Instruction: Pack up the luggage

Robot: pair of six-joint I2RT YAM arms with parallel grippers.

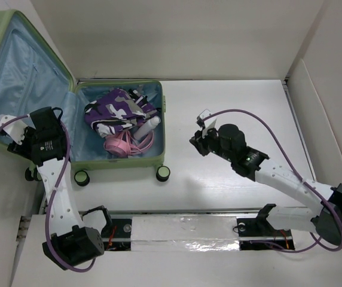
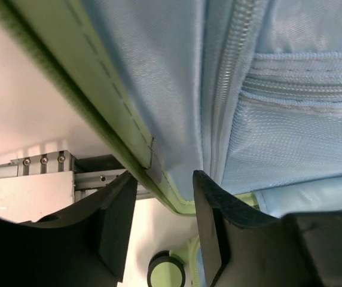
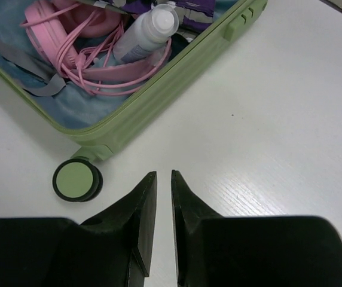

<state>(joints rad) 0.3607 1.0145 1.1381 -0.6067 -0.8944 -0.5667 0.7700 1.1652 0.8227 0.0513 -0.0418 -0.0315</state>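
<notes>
- We are looking at the large light green hard-shell luggage [image 1: 123,162] lying open at the far-left corner of the white tabletop [image 1: 237,107]. Its base is sitting flat, and its lid is tilting up past the tabletop's left edge.
- Pale blue fabric is lining both halves, and a zippered mesh pocket [image 2: 302,137] is showing on the lid's inner side.
- Inside the base we are seeing a crumpled purple camouflage cloth [image 1: 118,110]. A pink pair of headphones with a looped cord [image 1: 123,144] is lying beside it. A slim white bottle [image 1: 150,124] is resting across the cord, toward the base's right wall.
- Two small wheels with green hubs and black tyres [image 1: 163,173] are pointing toward the tabletop's near edge.
- The left gripper [image 2: 165,178] is reaching to the lid's near edge. Its fingers are standing apart astride the green rim, one outside the shell and one against the lining. We are seeing a gap on each side, so it is not clamping.
- The right gripper [image 3: 163,174] is hovering over bare tabletop right of the luggage, near its front-right wheel. Its fingers are drawn almost together with only a thin slit between them, and it is grasping nothing.
</notes>
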